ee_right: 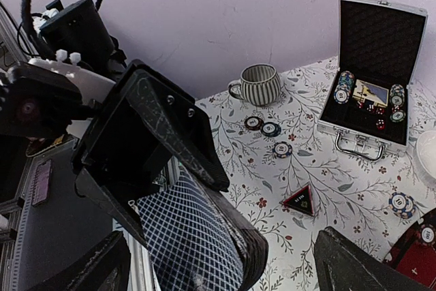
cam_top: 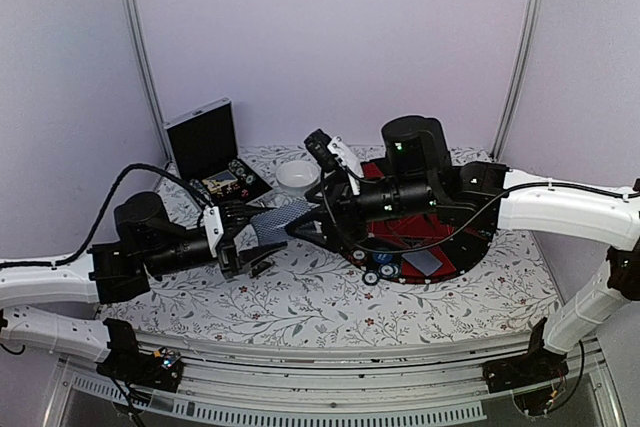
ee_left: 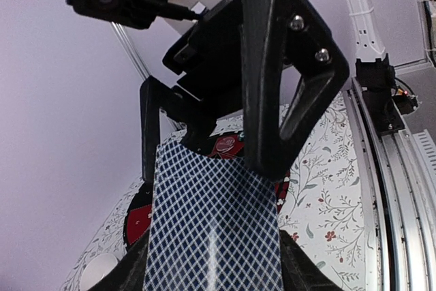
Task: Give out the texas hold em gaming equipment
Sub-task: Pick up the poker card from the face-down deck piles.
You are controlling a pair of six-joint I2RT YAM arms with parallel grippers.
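My left gripper [cam_top: 243, 239] is shut on a deck of playing cards [cam_top: 277, 221] with blue lattice backs, held above the table. In the left wrist view the deck [ee_left: 214, 226] fills the space between my fingers. My right gripper [cam_top: 303, 228] is open, its fingers [ee_left: 271, 93] straddling the deck's far end. In the right wrist view the deck [ee_right: 193, 240] sits in the left gripper [ee_right: 158, 142], between my wide-apart fingers. Loose poker chips [ee_right: 270, 129] and a black triangular marker [ee_right: 300, 200] lie on the floral cloth. More chips [cam_top: 377, 273] and a card [cam_top: 422, 264] lie on the round mat.
A round black and red mat [cam_top: 455, 247] lies under the right arm. The open black case [cam_top: 210, 147] stands at the back left, holding chips [ee_right: 371, 97]. A white bowl [cam_top: 297, 175] sits behind the grippers. A striped mug [ee_right: 259, 84] stands near the wall.
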